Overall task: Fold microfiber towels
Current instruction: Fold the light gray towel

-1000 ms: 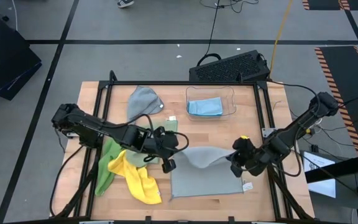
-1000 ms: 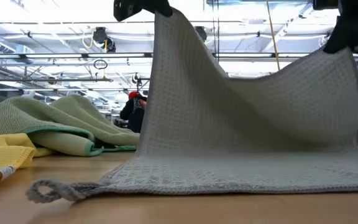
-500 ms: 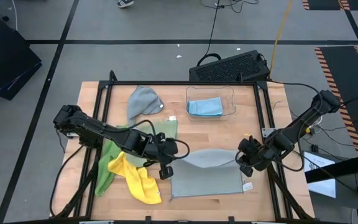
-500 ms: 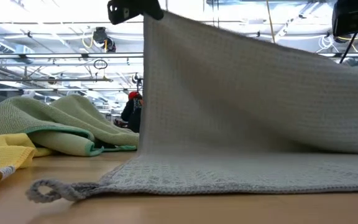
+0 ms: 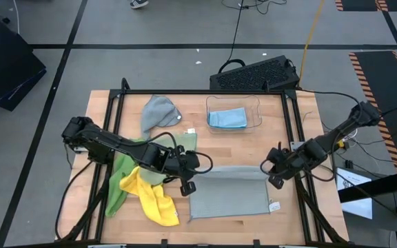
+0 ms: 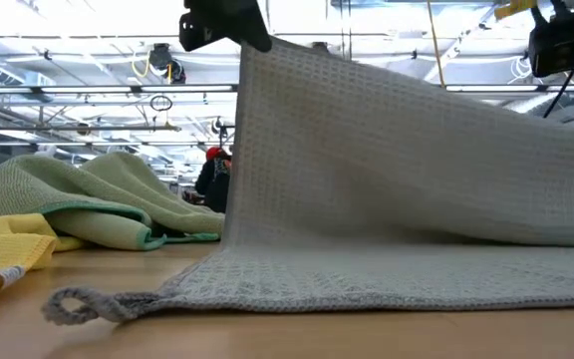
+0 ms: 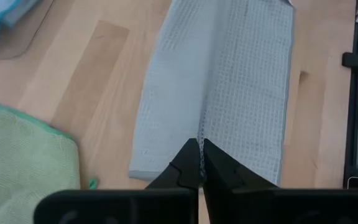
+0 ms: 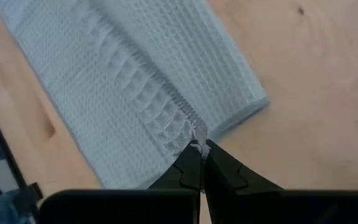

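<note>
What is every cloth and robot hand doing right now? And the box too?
left hand: shut, pinching the grey towel's edge.
right hand: shut, pinching the same towel's edge.
grey towel: far edge lifted, near part flat on the table.
second grey towel: bunched up, loose.
sage green towel: crumpled in a heap.
yellow towel: crumpled, unfolded.
bright green towel: crumpled, unfolded.
light blue towel: folded inside the bin.
clear bin: upright, open-topped.

**Four cameras, one shared towel**

The high view looks straight down on the whole table (image 5: 109, 103). The low view sits at tabletop height, close against the grey towel (image 6: 407, 189), facing the room behind. Each wrist view looks down past its own fingers, close above that same towel, which all four share.
</note>
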Robot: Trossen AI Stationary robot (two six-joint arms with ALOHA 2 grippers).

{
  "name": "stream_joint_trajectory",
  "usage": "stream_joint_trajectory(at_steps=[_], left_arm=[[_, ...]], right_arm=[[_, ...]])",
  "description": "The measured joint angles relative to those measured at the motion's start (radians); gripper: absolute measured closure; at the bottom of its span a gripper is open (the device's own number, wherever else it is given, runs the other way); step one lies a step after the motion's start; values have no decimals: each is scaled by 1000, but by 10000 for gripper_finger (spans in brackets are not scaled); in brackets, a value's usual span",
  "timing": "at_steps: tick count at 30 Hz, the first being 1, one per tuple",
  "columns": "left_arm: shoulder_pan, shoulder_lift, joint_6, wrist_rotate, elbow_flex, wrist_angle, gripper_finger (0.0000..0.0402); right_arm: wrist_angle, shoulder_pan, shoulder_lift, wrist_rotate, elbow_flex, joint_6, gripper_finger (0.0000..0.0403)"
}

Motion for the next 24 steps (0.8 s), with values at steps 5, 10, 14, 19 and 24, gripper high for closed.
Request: stream_joint_trajectory(at_steps=[5,10,14,19,24], left_arm=[[-2,0,-20,0,0,-11,398],[-10,0,-54,-1,0,-39,393],[-16,0,-59,-1,0,-73,398],[-15,0,-53,-2,-7,-80,390],[-14,0,-65,65,-63,-10,397]], right_arm=[[9,-33,-38,-15,0,1,403],[14,-69,-65,-16,0,-2,403],[15,-112,-80,-15,0,-35,403],[14,-170,-81,-38,1,-91,403],[3,-215,-82,-97,1,-150,403]])
